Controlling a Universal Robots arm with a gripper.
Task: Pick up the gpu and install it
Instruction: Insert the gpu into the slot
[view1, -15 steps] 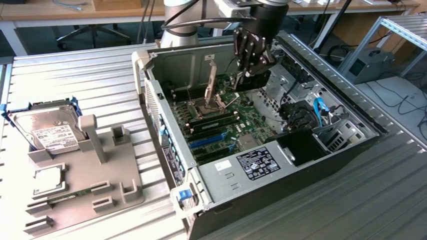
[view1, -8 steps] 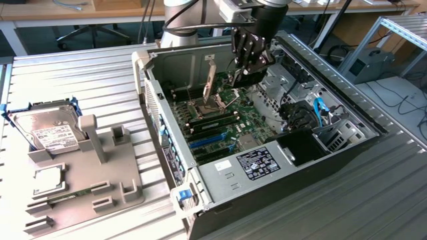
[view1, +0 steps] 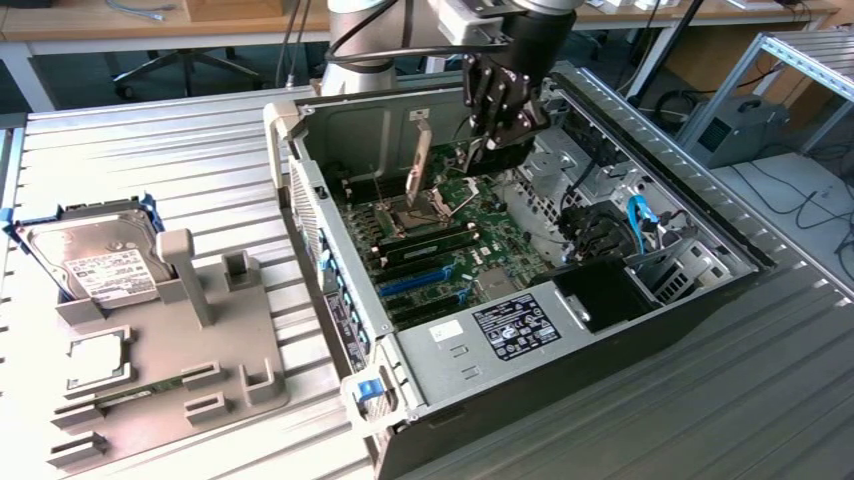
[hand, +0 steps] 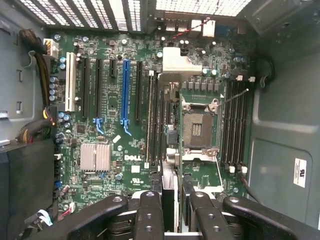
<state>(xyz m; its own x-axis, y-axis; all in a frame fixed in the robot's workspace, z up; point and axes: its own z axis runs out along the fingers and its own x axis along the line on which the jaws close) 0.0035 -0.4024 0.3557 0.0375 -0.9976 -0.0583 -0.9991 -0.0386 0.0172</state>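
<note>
Gpu (hand: 169, 175), the thin flat black expansion card, hung edge-on between the fingers of the black gripper (hand: 171, 212), which were closed narrowly on it inside the open black tower case (view1: 694, 215). Pick-up looked done. The step in hand was the carry toward installation, with the gpu held above the green motherboard (hand: 115, 125), near the bare processor socket (hand: 196, 129). Seating it would likely call for lining its connector edge along the long blue expansion slot (hand: 125, 92), from which it sat offset.
</note>
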